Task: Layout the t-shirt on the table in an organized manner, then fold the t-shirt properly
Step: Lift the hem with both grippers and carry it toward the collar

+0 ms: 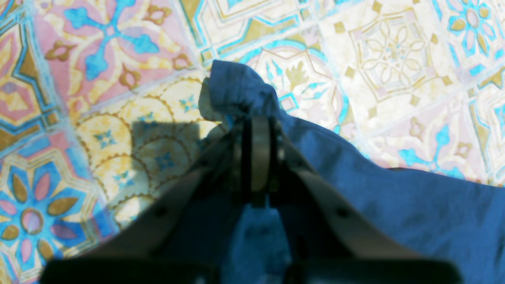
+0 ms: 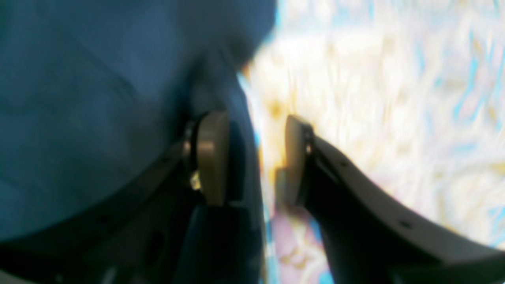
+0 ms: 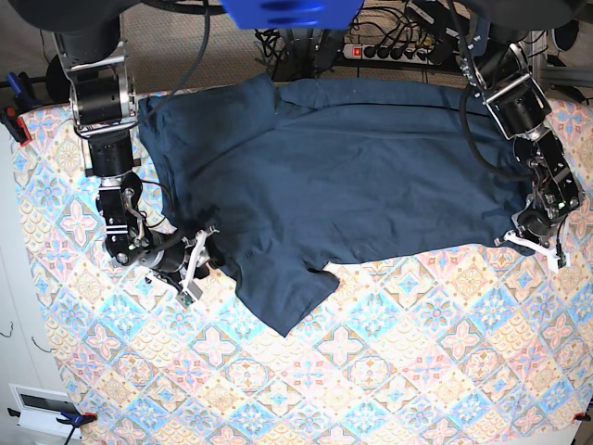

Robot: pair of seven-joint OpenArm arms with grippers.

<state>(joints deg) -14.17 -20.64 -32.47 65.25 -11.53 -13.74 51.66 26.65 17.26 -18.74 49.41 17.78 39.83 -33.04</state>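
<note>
Toward the left edge of the surface (image 3: pixel 389 389), the right claw (image 3: pixel 196 264) stands released, its pads parted with the t-shirt (image 3: pixel 352 176) edge running between them: one pad sits over navy cloth, the other over the bare pattern. To do this step well, that claw should probably close only once a single layer of hem lies squarely between the pads, then draw outward and low so the cloth slides flat rather than bunching.

The shirt itself lies spread across the far half of the surface, reaching nearly from the left edge to the right edge. It is dark navy, soft and faintly creased. One sleeve points toward the far left corner; the other hangs toward the middle of the surface, skewed, with a fold ridge running along the body.

At the right edge, the left claw (image 3: pixel 537 243) is clenched on a pinch of the shirt's hem, a small tuft poking past its tips. Judged from here, laying out is unfinished; folding has not begun.
</note>
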